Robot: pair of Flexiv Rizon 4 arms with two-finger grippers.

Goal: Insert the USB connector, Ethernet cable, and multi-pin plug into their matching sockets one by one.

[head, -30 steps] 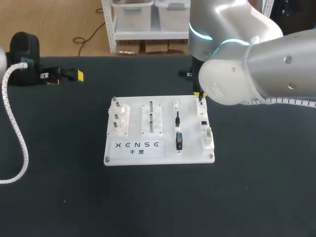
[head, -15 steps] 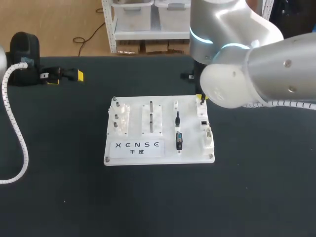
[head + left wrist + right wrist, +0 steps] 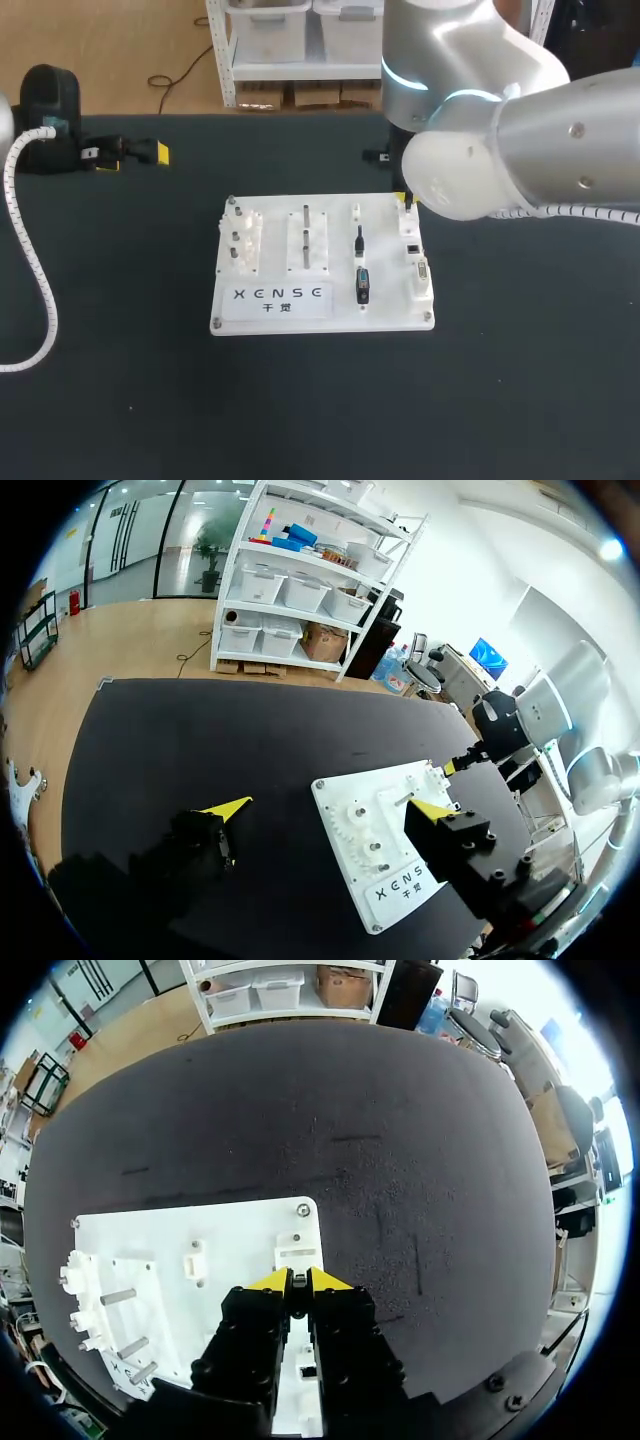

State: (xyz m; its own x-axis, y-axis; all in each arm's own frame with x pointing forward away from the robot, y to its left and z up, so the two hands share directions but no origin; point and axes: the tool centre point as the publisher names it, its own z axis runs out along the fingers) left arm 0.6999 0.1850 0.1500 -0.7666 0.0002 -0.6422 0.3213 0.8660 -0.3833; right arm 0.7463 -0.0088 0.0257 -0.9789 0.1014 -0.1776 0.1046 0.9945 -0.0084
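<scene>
Black table (image 3: 120, 380), right tool (image 3: 298, 1279) pinching dark plug (image 3: 298, 1286), hidden overhead

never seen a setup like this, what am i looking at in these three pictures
It is a robot with two arms at a black table. One picture looks down from above and behind; the two round ones come from a camera on each wrist. On the table lies a white board with pegs, sockets, a thin black cable end and a chunky black connector. The left gripper hangs open and empty, away from the board. The right gripper is over the board's far right corner, pinched on a small dark plug.
</scene>
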